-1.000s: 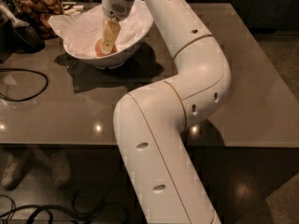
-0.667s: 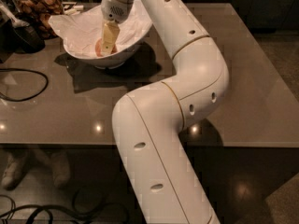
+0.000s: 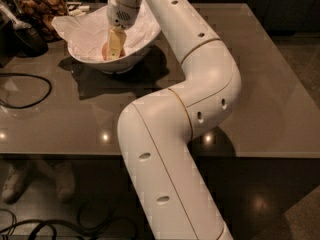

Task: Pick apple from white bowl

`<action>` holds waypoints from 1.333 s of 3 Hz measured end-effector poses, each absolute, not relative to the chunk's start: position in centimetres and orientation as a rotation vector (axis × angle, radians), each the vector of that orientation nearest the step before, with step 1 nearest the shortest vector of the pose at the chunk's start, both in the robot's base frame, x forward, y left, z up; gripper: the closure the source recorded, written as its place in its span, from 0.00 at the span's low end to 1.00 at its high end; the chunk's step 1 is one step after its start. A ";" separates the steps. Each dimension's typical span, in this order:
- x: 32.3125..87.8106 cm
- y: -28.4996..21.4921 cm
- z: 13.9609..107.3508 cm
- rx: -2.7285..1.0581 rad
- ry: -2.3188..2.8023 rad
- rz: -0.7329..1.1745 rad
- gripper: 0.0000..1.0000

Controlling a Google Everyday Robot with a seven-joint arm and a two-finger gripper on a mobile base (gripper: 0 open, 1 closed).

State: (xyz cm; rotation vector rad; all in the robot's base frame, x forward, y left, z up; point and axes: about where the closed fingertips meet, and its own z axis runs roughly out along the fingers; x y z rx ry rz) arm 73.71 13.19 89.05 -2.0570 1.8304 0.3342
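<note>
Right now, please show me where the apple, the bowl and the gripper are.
apple (image 3: 105,51): camera view, the reddish side that shows.
bowl (image 3: 127,64): camera view, front outer wall.
gripper (image 3: 115,53): camera view, its lower end, down inside the bowl beside the apple.

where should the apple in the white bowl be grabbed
Probably grip the apple across its round middle, from above: it sits low in the white bowl, whose raised rim and paper block the sides. The gripper is inside the bowl, at the apple.
</note>
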 end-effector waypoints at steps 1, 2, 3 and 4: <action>73.6 13.2 88.4 -2.066 1.834 0.352 0.25; 73.7 12.8 87.7 -2.067 1.845 0.368 0.25; 73.7 12.7 86.9 -2.071 1.857 0.385 0.26; 73.7 12.6 86.4 -2.072 1.869 0.401 0.26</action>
